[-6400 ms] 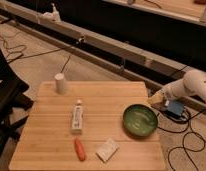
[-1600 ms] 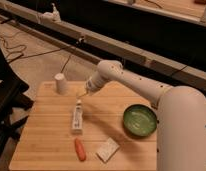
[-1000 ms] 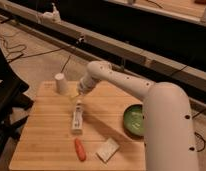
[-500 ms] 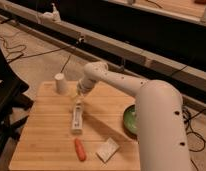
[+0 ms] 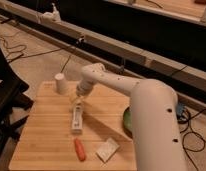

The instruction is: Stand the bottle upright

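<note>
The bottle (image 5: 76,120) lies flat on the wooden table (image 5: 41,140), whitish with a pale label, its narrow end pointing away from the camera. My gripper (image 5: 77,104) hangs just above the bottle's far end, at the end of the white arm (image 5: 116,82) that reaches in from the right. The orange carrot-like piece (image 5: 79,149) lies in front of the bottle.
A white paper cup (image 5: 61,83) stands at the table's back left. A flat white block (image 5: 107,149) lies near the front edge. A green bowl (image 5: 127,121) is mostly hidden behind the arm at the right. Cables run across the floor behind.
The arm has swung in from the right over the table and lowered, bringing the gripper down toward the bottle's far end. The bottle has not moved.
</note>
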Tool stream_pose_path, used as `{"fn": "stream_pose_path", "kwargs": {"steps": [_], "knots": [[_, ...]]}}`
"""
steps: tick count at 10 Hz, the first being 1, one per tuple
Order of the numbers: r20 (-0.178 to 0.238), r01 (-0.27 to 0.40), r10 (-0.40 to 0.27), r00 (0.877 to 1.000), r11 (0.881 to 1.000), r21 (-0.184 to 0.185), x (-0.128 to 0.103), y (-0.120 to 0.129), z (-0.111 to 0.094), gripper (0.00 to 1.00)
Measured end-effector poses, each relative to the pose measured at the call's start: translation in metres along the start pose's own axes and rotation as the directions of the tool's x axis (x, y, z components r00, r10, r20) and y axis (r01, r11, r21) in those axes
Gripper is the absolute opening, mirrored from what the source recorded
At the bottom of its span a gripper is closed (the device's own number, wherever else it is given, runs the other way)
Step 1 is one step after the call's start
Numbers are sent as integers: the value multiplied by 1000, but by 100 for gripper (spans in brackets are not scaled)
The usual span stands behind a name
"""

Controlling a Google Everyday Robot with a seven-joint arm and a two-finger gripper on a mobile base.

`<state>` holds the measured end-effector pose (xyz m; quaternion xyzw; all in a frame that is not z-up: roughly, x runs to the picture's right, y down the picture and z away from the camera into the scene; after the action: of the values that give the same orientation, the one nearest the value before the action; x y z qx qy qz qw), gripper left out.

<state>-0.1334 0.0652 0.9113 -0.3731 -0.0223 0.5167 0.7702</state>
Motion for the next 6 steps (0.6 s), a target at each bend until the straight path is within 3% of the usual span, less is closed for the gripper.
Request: {"fn": "stream_pose_path", "kwargs": {"steps": [6], "knots": [[-60, -16, 14, 998, 999, -41, 16, 5, 27, 61]]}}
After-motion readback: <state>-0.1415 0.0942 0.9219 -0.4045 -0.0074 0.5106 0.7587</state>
